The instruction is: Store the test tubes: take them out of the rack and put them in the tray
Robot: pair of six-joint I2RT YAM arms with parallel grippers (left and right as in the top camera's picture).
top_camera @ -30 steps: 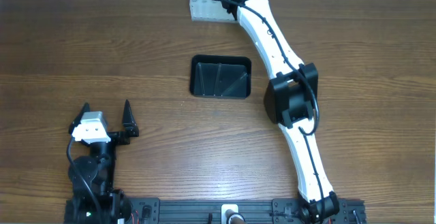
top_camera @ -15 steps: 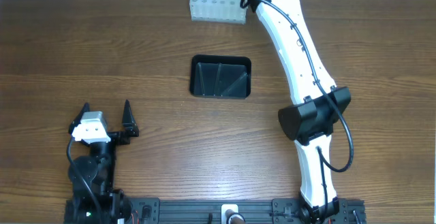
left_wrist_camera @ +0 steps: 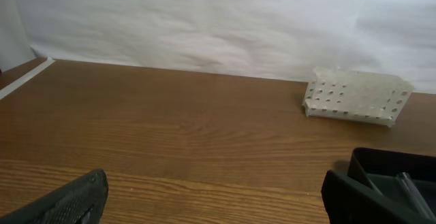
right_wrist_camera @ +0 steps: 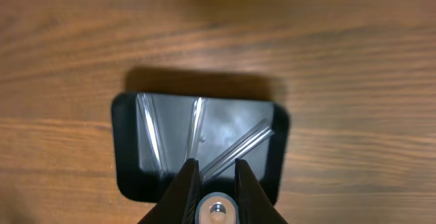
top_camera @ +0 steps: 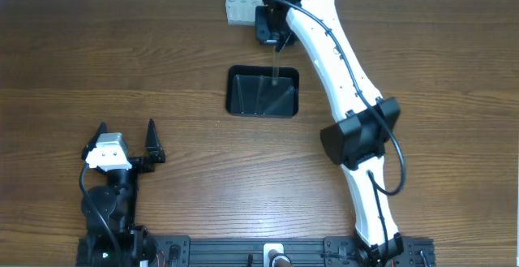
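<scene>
Near left corner of the table (top_camera: pixel 438 72): left gripper (top_camera: pixel 126 131) parked, fingers spread, empty. Mid-table, the tray (top_camera: pixel 229 96) already holds three test tubes (right_wrist_camera: pixel 197 132). The right gripper (right_wrist_camera: pixel 214 175) hangs over it, pinching a fourth tube (right_wrist_camera: pixel 216 212). Far edge: the rack (left_wrist_camera: pixel 355 96) looks empty, so nearly done, I'd say.

Brown wood-grain desk (top_camera: pixel 97 56). Glossy black rectangular plastic tray (top_camera: pixel 229 92). Translucent white plastic rack (left_wrist_camera: pixel 357 96), dotted with rows of round holes. Clear glass test tube (top_camera: pixel 276 66) in the black right gripper (right_wrist_camera: pixel 216 166), on a white arm (top_camera: pixel 324 40).
</scene>
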